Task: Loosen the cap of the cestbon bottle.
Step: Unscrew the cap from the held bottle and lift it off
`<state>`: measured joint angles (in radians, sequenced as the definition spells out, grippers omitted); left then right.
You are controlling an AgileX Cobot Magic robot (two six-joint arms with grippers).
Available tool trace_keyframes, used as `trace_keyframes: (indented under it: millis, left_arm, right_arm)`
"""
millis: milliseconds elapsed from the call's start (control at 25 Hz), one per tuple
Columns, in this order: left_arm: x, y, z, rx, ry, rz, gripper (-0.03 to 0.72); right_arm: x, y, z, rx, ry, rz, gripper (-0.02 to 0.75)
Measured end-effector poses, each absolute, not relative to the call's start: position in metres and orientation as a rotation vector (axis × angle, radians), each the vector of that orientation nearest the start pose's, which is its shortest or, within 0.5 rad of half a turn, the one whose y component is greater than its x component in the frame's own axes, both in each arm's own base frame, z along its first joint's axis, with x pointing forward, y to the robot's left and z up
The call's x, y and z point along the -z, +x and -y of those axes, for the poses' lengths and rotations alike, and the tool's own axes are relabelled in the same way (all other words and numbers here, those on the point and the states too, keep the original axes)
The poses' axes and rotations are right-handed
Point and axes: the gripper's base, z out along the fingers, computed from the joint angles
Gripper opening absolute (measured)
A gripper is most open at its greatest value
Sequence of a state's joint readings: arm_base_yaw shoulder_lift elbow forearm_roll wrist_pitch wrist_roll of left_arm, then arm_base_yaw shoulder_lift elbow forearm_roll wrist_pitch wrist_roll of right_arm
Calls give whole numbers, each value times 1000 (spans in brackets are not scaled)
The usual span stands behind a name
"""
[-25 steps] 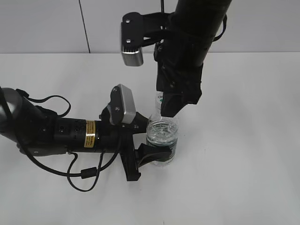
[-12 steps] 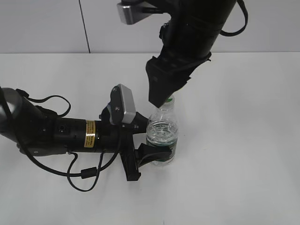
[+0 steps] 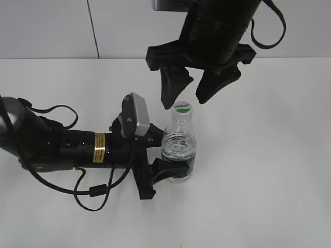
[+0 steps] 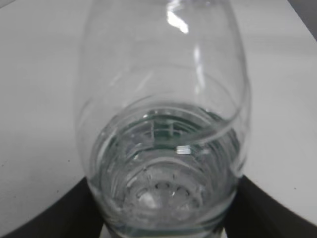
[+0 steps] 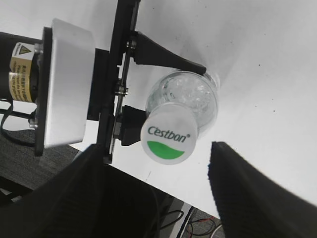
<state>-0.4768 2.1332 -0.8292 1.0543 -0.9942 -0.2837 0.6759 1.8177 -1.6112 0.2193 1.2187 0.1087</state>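
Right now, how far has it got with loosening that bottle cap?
Done: the left pincer clamps the bottle low on its body, holding it upright on the table. In hand: the right pincer hovers open just above the cap, not touching it. Left: whether the cap is loose can't be told; it sits on the neck.
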Motion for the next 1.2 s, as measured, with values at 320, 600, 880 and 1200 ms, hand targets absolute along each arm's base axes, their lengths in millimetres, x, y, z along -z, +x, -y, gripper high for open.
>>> trace_keyframes:
  millis: [320,600,880,1200]
  left_arm:
    - [-80,275,216,862,1341,-1553,412]
    - [-80,275,216,862,1341,-1553,412]
    - [-80,275,216,862,1341,-1553,412]
    - [-80,275,217,862,1341,-1553,412]
  right_arm:
    - [-285,287,-254,-424,-756,-2904,503]
    - [-282,289,-253,-383,-763,-2903,503]
    - [-268,293,-256,-364,-767,-2939,503]
    - [-268,293,-256,-366,-767,-2940,333]
